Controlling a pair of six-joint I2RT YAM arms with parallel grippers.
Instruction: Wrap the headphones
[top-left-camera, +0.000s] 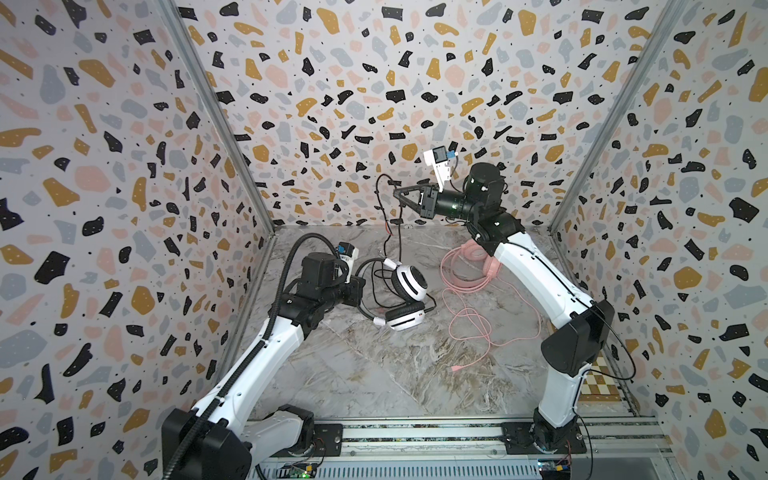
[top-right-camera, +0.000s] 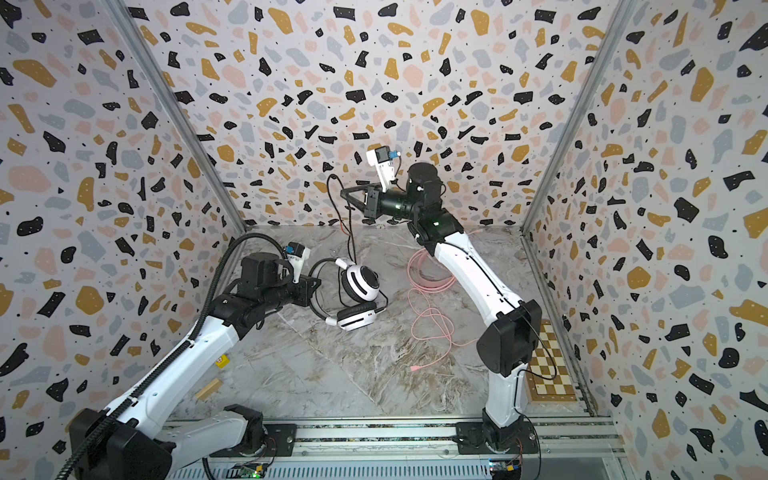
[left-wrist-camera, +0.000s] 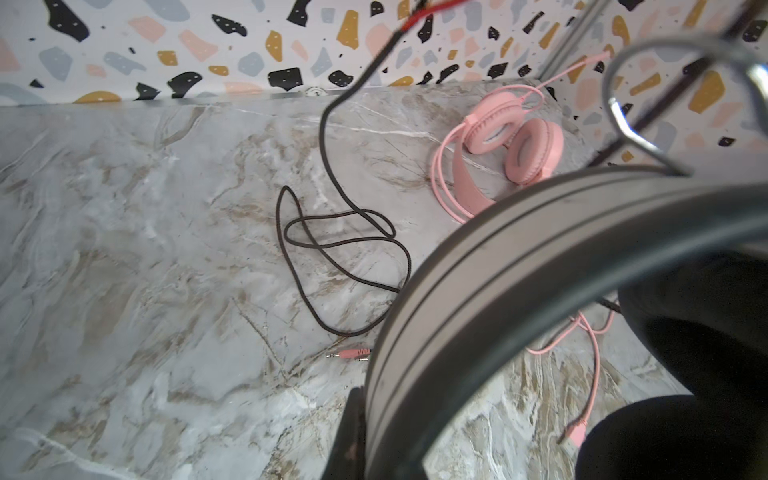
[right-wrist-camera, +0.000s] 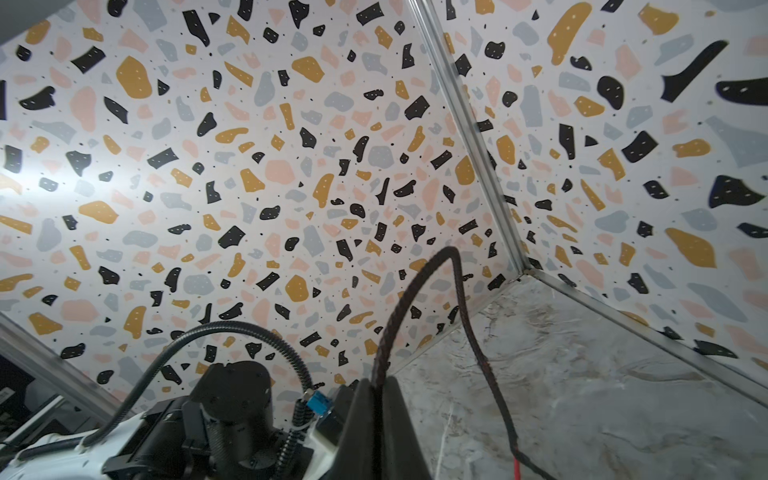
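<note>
- The marble-patterned desk (top-left-camera: 374, 374) carries the pink headset, inside walls of speckled terrazzo print.
- The right arm (top-left-camera: 532, 270) reaches across the back of the desk, with its hand raised well above the surface.
- The left arm (top-left-camera: 266, 353) stretches toward the middle of the desk.
- The white headphones (top-left-camera: 409, 284) are held up over the desk's centre, just beside the left arm's end. One ear cup is on edge and the other is below it, nearer the camera.
- The pink headphones (left-wrist-camera: 492, 129) lie at the back right of the desk, ear pads facing up. In both top views the right arm partly hides them.
- The left hand (top-left-camera: 360, 286) is clamped on the black band of the white headphones. That band fills much of the left wrist view.
- The right hand (top-left-camera: 397, 193) has its jaws pressed together on the black cable (right-wrist-camera: 465, 316), pinching it in the air.
- From that pinch the black cable arches up, then hangs to the desk, where it lies in loose loops behind the white headphones.
- The pink cable (top-left-camera: 467, 286) is partly coiled beside the pink headphones; the rest trails forward in loose loops.
- A pink plug (left-wrist-camera: 349, 354) lies on the desk near the black loops.
</note>
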